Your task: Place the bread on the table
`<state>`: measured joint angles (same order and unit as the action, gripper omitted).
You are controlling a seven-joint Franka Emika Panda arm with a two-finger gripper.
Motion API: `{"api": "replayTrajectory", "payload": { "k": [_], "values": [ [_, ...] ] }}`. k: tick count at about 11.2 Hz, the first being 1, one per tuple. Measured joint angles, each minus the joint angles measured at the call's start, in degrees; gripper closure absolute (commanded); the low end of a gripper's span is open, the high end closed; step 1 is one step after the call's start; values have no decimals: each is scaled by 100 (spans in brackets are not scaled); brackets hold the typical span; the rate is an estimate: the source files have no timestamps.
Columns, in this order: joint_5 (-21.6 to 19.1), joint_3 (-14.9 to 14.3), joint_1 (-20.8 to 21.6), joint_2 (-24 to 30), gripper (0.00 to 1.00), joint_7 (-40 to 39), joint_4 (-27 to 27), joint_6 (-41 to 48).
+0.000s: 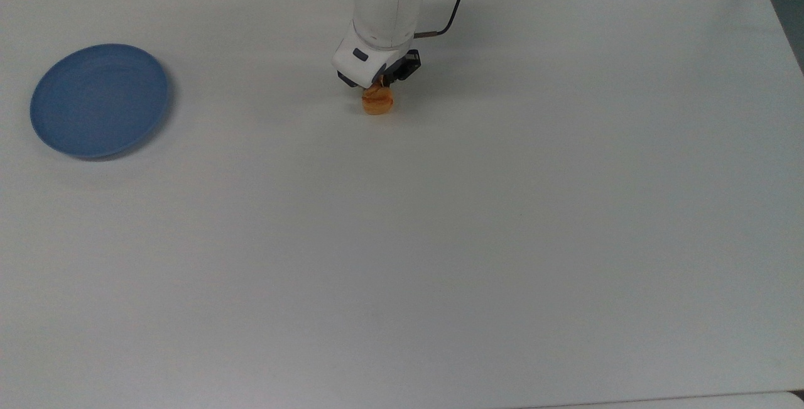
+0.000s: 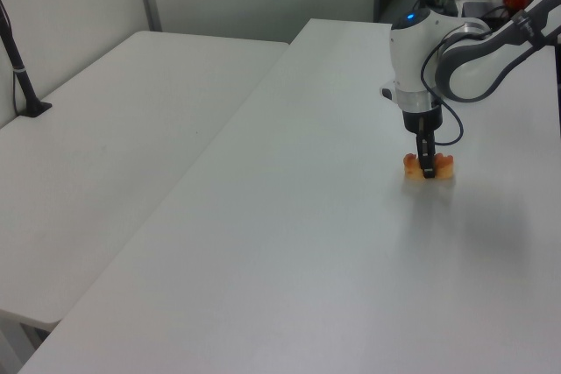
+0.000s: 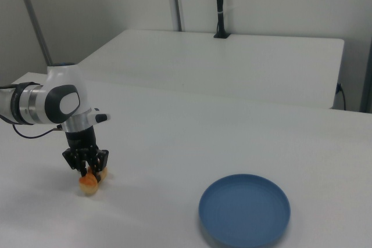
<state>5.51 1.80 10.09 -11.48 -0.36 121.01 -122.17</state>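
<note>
Pointing straight down near the top centre of the top view, the gripper (image 1: 377,90) is opening its two fingers to release the bread (image 1: 377,102). In the left view the dark fingers (image 2: 428,162) cross the middle of the bun, with an orange lobe showing on either side of them. In the right view the bread (image 3: 89,183) sits directly under the gripper (image 3: 88,171) at the lower left of the frame, its underside at or just above the table (image 3: 174,143); whether it touches cannot be told. The bun lies on the white table (image 1: 440,220) area well apart from the blue plate (image 1: 99,100), which rests at the top view's left edge. The plate (image 3: 244,208), at the lower right of the right view, holds nothing.
</note>
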Motion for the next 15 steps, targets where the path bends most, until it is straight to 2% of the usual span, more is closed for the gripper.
{"api": "replayTrajectory", "payload": {
  "k": [7, 12, 15],
  "values": [
    [0, -11, -31, 23, 0, 137, -1, 24],
    [0, -12, -32, 80, 0, 803, -5, 224],
    [-1, -13, -33, 142, 0, 1670, -5, 255]
  ]
}}
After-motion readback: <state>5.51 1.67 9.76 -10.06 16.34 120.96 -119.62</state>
